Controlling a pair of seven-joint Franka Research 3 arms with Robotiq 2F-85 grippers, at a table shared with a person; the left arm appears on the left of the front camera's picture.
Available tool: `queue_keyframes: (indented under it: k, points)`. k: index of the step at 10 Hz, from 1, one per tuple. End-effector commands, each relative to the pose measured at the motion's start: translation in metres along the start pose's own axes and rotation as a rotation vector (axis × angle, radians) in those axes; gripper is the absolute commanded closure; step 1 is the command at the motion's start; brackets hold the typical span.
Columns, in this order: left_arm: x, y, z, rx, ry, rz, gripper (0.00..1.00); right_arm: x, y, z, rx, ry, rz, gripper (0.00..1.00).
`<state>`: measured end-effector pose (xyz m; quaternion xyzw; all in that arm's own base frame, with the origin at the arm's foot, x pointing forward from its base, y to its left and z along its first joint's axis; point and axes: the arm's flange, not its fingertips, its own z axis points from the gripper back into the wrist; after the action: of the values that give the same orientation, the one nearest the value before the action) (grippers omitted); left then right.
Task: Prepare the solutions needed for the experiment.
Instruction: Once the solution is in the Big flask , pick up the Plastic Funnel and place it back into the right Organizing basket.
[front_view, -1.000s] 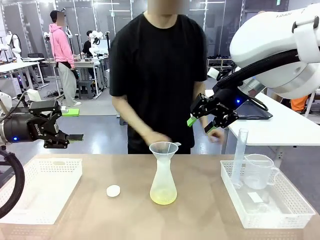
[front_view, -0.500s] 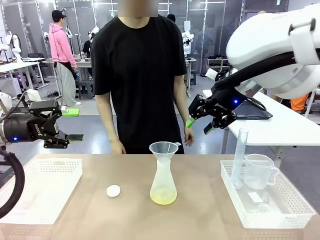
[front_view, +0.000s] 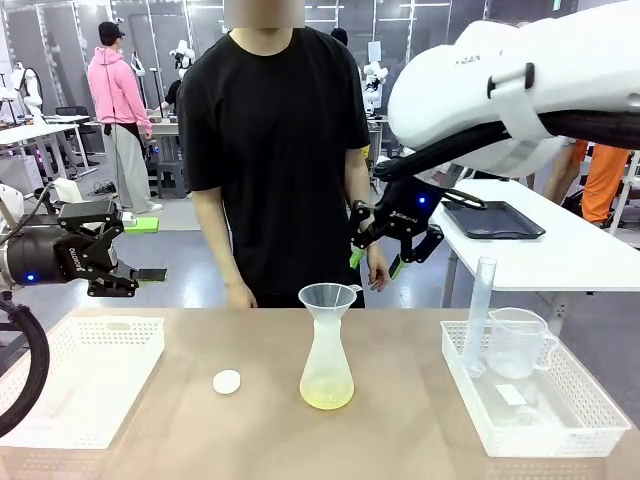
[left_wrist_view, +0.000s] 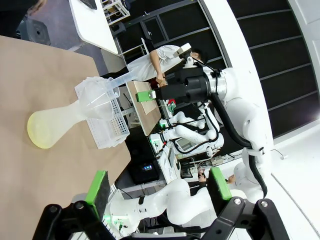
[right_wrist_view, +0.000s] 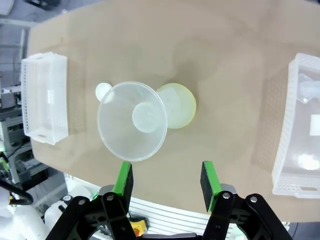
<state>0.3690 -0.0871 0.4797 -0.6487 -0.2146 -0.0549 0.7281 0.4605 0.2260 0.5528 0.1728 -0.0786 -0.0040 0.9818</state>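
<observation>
While the right jaws hang half-open, empty, at one o'clock above the funnel (front_view: 328, 296), a skewed descent could topple the flask (front_view: 327, 360), spilling the solutions (front_view: 327, 398) in its base mid-counter (front_view: 400, 440); left jaws gape empty.

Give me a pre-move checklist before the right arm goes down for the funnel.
1. Right gripper empty, jaws apart: ok.
2. Left gripper open, well away from the conical flask: ok.
3. Funnel seated upright in the flask's neck: ok.
4. Funnel centred between the right gripper's fingers, right wrist view: not ok, it lies toward one finger.
5. Person's hands off the flask and funnel: ok.
6. Gap between right gripper and the person's nearer hand: cannot tell depth.
</observation>
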Motion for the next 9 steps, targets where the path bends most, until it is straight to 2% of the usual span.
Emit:
queue_keyframes:
  k: [1,9]
  points:
    - [0.0,-0.002,-0.003,-0.003,0.0,0.005,0.0,0.017,0.016,-0.005,-0.039,0.067,-0.044,0.31]
    - [0.0,-0.002,-0.003,-0.003,0.0,0.005,0.0,0.027,0.01,-0.051,-0.012,0.149,-0.153,0.31]
